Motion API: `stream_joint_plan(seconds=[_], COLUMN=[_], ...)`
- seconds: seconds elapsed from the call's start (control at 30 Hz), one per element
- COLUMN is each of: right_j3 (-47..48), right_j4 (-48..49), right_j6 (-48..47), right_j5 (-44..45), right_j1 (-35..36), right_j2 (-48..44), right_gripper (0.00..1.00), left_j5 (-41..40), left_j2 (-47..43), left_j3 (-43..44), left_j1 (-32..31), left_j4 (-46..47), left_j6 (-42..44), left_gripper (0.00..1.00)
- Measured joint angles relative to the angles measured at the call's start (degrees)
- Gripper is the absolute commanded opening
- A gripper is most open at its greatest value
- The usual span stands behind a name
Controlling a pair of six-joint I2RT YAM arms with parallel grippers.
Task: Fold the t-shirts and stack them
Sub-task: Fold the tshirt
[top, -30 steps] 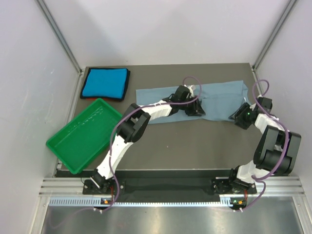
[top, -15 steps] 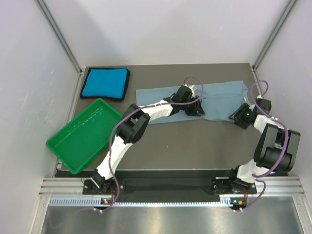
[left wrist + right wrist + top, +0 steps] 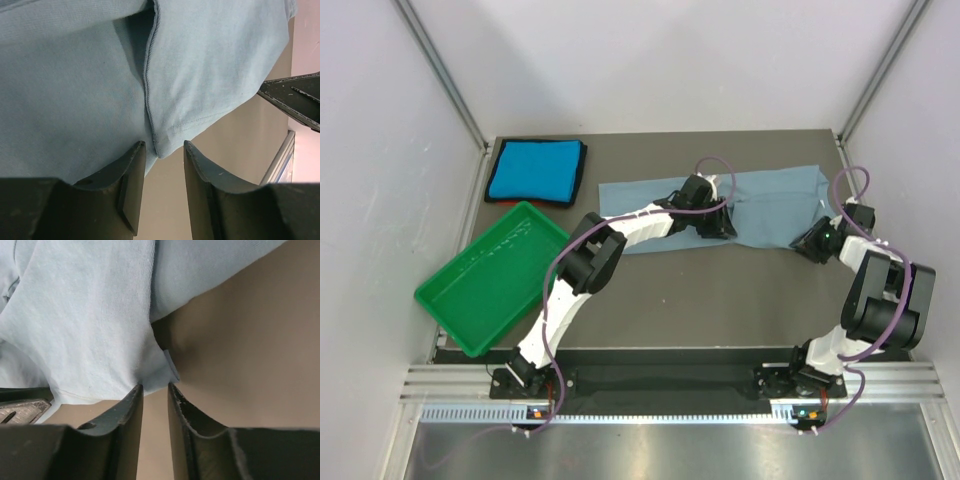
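The dusty grey-blue t-shirt (image 3: 770, 200) lies spread in a long strip across the back of the table. The turquoise t-shirt (image 3: 535, 170) rests folded at the back left corner. My left gripper (image 3: 718, 228) is low at the grey-blue shirt's near edge around its middle. In the left wrist view it (image 3: 164, 146) is open, with a hemmed corner of the shirt (image 3: 75, 75) just between the fingertips. My right gripper (image 3: 812, 240) sits at the shirt's near right edge. Its jaws (image 3: 155, 386) stand narrow but apart, with a corner of the cloth (image 3: 90, 315) at their tips.
A green plastic tray (image 3: 495, 278) stands at the near left, tilted against the table's edge. Bare brown table (image 3: 720, 290) stretches in front of the shirt. White walls and metal posts close in both sides.
The right gripper has edged a little farther back toward the shirt's near right edge. The left arm and both shirts have stayed put.
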Motion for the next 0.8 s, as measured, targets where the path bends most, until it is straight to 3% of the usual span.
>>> stream_joint_plan(seconds=[0.23,0.8], right_j3=[-0.02,0.0], right_j4=[0.07,-0.02], right_j6=[0.26,0.42], right_j5=[-0.94,-2.82], right_j1=[0.0,0.0], right_j2=[0.0,0.0], right_gripper=[0.2,0.18], left_j5=[0.74,4.15], left_j2=[0.0,1.81], left_j3=[0.0,0.98], left_j1=[0.0,0.02], left_j4=[-0.31,0.74], left_j6=[-0.46,-3.89], left_gripper=[0.37,0.24])
